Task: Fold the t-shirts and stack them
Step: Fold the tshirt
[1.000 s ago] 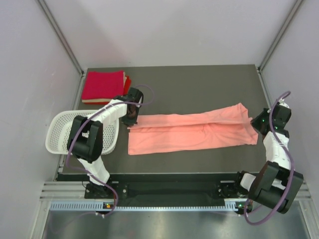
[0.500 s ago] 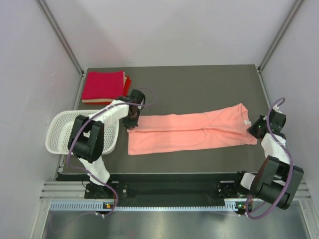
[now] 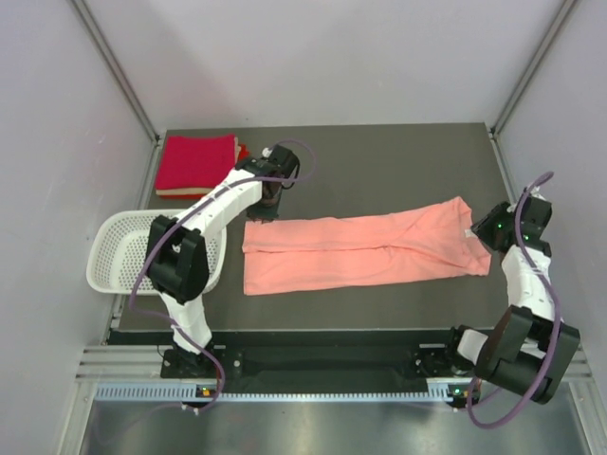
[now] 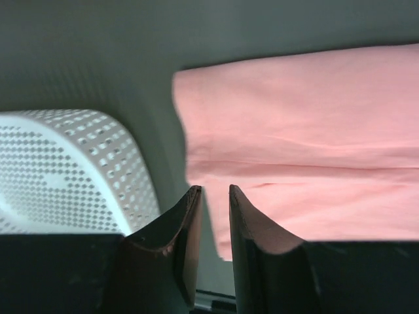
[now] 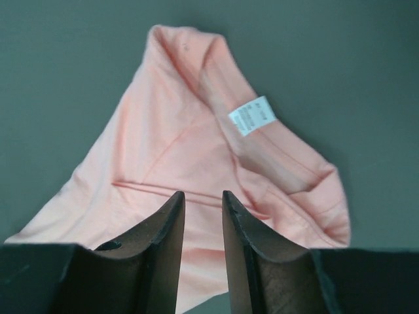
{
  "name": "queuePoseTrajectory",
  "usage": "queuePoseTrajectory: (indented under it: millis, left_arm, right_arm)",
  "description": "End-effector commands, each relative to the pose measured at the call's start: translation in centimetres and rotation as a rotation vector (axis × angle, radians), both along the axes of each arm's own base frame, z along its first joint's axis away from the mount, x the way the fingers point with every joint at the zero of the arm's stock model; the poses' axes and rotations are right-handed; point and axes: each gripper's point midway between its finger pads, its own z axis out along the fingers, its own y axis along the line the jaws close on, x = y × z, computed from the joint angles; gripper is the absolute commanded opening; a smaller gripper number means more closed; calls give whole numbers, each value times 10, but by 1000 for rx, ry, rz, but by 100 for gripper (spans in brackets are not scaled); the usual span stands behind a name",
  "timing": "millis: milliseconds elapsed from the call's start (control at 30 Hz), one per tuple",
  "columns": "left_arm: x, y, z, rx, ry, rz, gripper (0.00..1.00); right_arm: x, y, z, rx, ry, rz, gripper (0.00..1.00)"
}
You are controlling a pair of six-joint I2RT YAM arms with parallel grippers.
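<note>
The salmon-pink t-shirt (image 3: 365, 251) lies flat across the table as a long band folded lengthwise, with its white tag (image 3: 469, 233) at the right end. My left gripper (image 3: 269, 201) hovers just beyond the shirt's far left corner, its jaws a narrow gap apart and empty. In the left wrist view (image 4: 215, 190) the shirt (image 4: 301, 131) lies below the fingers. My right gripper (image 3: 492, 230) is over the shirt's right end, jaws slightly apart and empty. The right wrist view (image 5: 203, 194) shows the shirt (image 5: 177, 124) and tag (image 5: 251, 116) beneath. Folded red t-shirts (image 3: 196, 162) are stacked at the far left corner.
A white perforated basket (image 3: 119, 248) stands at the table's left edge beside the shirt's left end, and it also shows in the left wrist view (image 4: 72, 163). Grey walls enclose the table on the left, right and far sides.
My left gripper has let go of the shirt's left corner and lifted, moving slightly toward the far side. My right gripper has opened slightly over the right end. The shirt now lies flat.
</note>
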Motion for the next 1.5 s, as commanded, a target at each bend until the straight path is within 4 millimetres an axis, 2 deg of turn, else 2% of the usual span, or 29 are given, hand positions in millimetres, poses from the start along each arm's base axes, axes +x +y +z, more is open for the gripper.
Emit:
queuePoseTrajectory:
  millis: [0, 67, 100, 167, 200, 267, 300, 367, 400, 500, 567, 667, 700, 767, 800, 867, 933, 967, 1000, 1100, 1167, 1267, 1300, 1333, 1400, 1433, 1467]
  left_arm:
    - [2, -37, 10, -162, -12, -19, 29]
    - [9, -46, 0, -214, -28, -12, 29]
    - [7, -47, -8, -224, -10, -5, 29]
    - [13, -45, -23, -255, 4, 38, 29]
    - [5, -50, -38, -297, 54, 46, 29]
    - [8, -51, -51, -355, 70, 66, 29]
    - [1, -48, -65, -359, 109, 88, 29]
    - [-3, -44, -79, -377, 145, 106, 29]
    - [-7, -38, -93, -357, 177, 135, 29]
    - [-11, -29, -105, -341, 214, 170, 27]
    - [-9, -28, -101, -332, 203, 171, 27]
    - [4, -28, -82, -331, 149, 166, 29]
    - [14, -32, -70, -348, 113, 160, 29]
    - [28, -42, -55, -390, 70, 151, 29]
    - [34, -46, -51, -411, 56, 149, 29]
    - [46, -56, -44, -457, 21, 135, 29]
    - [50, -64, -48, -493, 30, 129, 29]
    - [52, -66, -50, -495, 29, 131, 29]
    - [53, -65, -59, -484, 44, 140, 29]
    - [53, -60, -79, -477, 84, 173, 28]
    - [52, -55, -92, -479, 108, 201, 28]
    - [53, -45, -102, -462, 110, 248, 28]
    - [55, -43, -103, -464, 101, 263, 28]
    - [57, -42, -104, -462, 97, 268, 28]
    - [62, -43, -105, -472, 77, 282, 28]
    - [64, -44, -106, -476, 73, 287, 28]
    - [68, -45, -106, -482, 62, 292, 28]
  right_arm:
    - [23, 38, 21, 38, -67, 119, 30]
    - [29, 51, 17, 26, -38, 180, 30]
    - [31, 59, 7, 19, 5, 214, 31]
    - [32, 58, -3, 9, 50, 216, 30]
    - [32, 59, -17, 20, 94, 222, 30]
    - [31, 55, -30, 15, 148, 213, 29]
    - [29, 53, -41, 13, 188, 216, 29]
    - [31, 45, -48, -10, 222, 194, 29]
    - [33, 43, -54, -7, 242, 187, 29]
    - [37, 42, -61, 9, 273, 175, 30]
    - [40, 35, -59, -21, 285, 151, 29]
    - [55, 21, -46, -82, 270, 132, 32]
    - [67, 17, -37, -102, 248, 143, 33]
    - [79, 14, -31, -118, 236, 158, 36]
    - [89, 11, -27, -135, 225, 181, 36]
    - [100, 9, -32, -144, 232, 209, 37]
    - [114, 9, -26, -137, 214, 239, 38]
    - [116, 8, -35, -130, 234, 256, 38]
    - [124, 7, -31, -132, 217, 269, 38]
    - [136, 8, -38, -101, 212, 310, 38]
    - [138, 5, -49, -82, 233, 316, 38]
    - [141, 2, -56, -56, 220, 321, 36]
    - [144, -1, -57, -62, 202, 321, 34]
    - [145, -3, -58, -69, 196, 313, 24]
    - [145, -13, -60, -69, 177, 275, 13]
    - [151, -18, -57, -71, 138, 263, 4]
    - [152, -27, -55, -66, 117, 240, 1]
